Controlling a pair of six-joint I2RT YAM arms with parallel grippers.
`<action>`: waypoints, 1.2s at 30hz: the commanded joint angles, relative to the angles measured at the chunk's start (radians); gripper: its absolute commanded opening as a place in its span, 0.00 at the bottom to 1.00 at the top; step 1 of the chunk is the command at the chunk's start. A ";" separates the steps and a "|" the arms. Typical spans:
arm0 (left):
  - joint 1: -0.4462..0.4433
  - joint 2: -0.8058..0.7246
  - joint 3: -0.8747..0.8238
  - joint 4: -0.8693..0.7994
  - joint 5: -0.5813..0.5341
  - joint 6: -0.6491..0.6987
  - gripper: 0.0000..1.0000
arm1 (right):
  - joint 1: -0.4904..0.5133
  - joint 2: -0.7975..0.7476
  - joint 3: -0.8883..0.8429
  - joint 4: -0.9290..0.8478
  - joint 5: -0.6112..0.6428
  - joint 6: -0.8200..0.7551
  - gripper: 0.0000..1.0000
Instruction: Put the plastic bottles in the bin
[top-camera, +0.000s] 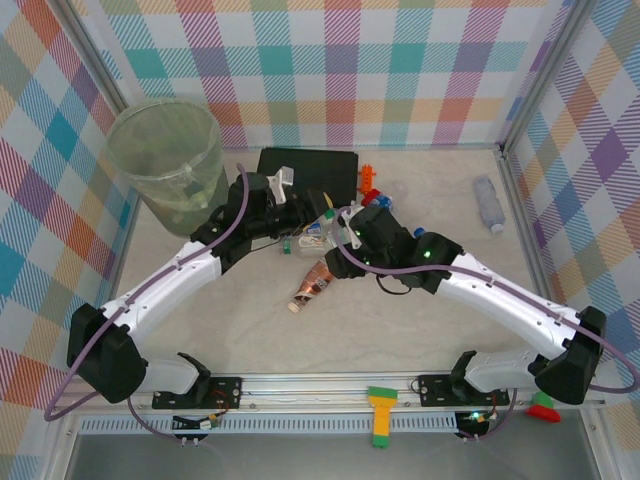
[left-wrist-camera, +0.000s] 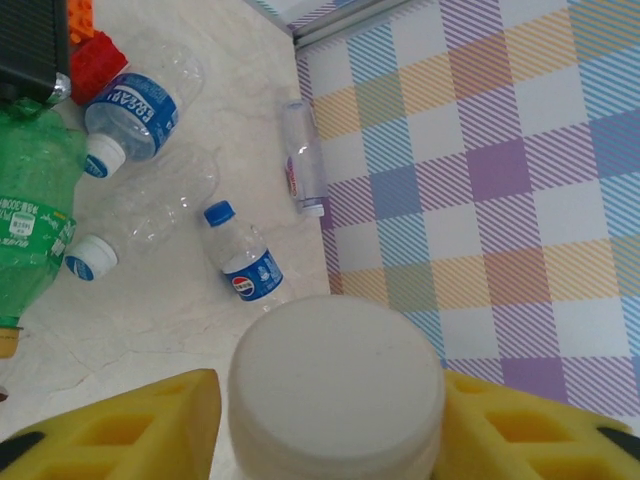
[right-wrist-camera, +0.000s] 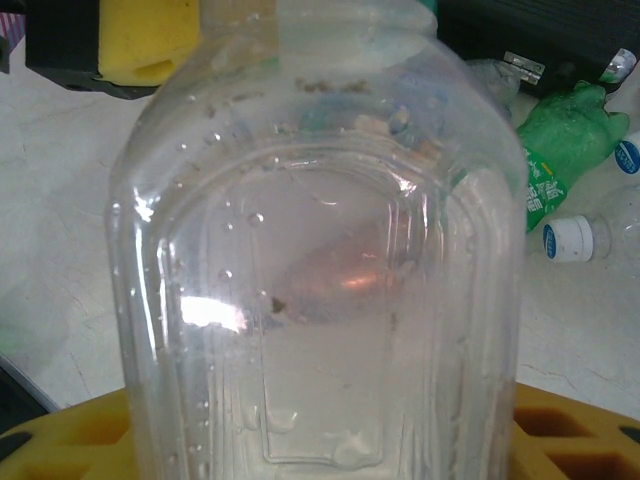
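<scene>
Clear bottle (right-wrist-camera: 320, 260) masks most of right tool (right-wrist-camera: 320, 445).

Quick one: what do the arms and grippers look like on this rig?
Left arm and right arm: white link shells, black joints and bases, a purple cable along each. Small green lights on the right. Left gripper and right gripper have yellow fingers with rectangular recesses.

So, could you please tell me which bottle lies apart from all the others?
The clear bottle beside the right wall; the rest cluster mid-table in front of the black case.
</scene>
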 joint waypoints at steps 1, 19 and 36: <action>-0.007 0.004 0.027 0.022 0.031 0.017 0.43 | 0.006 0.001 0.039 0.030 -0.006 -0.013 0.58; 0.081 -0.042 0.187 -0.214 -0.013 0.185 0.33 | 0.006 -0.074 0.022 0.083 0.075 0.040 0.99; 0.455 -0.051 0.588 -0.664 -0.215 0.464 0.31 | 0.006 -0.141 0.026 0.160 0.085 0.005 0.99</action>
